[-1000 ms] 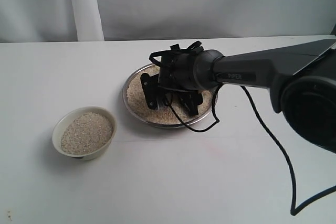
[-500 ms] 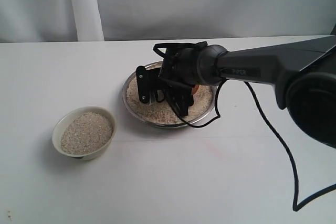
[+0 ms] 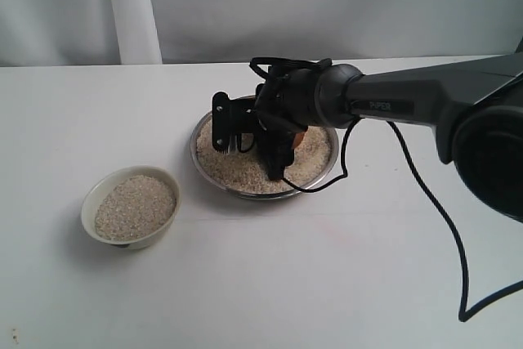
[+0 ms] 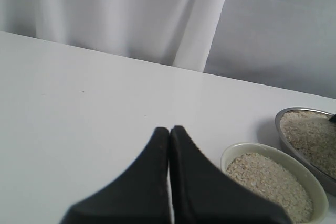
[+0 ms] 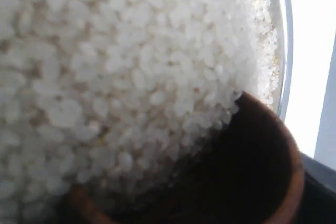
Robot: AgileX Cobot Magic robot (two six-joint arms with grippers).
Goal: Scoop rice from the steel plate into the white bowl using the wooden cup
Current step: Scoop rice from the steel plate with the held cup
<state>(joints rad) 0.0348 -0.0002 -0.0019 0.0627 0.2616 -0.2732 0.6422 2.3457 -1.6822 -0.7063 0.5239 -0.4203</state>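
**Right claw holds the cup, mouth tipped into the plate's rice**

The white table (image 3: 270, 284) lies mostly bare around the plate, with the widest open stretch on its near side. The right arm (image 3: 425, 104) reaches in over the table's far right part, and its black cable (image 3: 425, 210) trails across the surface behind the claw.

The steel plate (image 3: 245, 194) sits directly under the claw, its raised rim ringing the fingers on all sides. The white bowl (image 3: 88, 202) stands well apart from the claw, toward the left arm's half and nearer the camera, heaped with rice and clear of the plate's rim.

The claw pinches the wooden cup (image 5: 286, 192), seen from outside only as a reddish sliver against the fingers. The cup is tilted with its dark mouth pressed into the rice (image 5: 131, 77), grains touching its lip, close to the plate's edge.

The left claw (image 4: 169, 130) hovers over bare table with fingers pressed together, the bowl ahead of it and the plate beyond.
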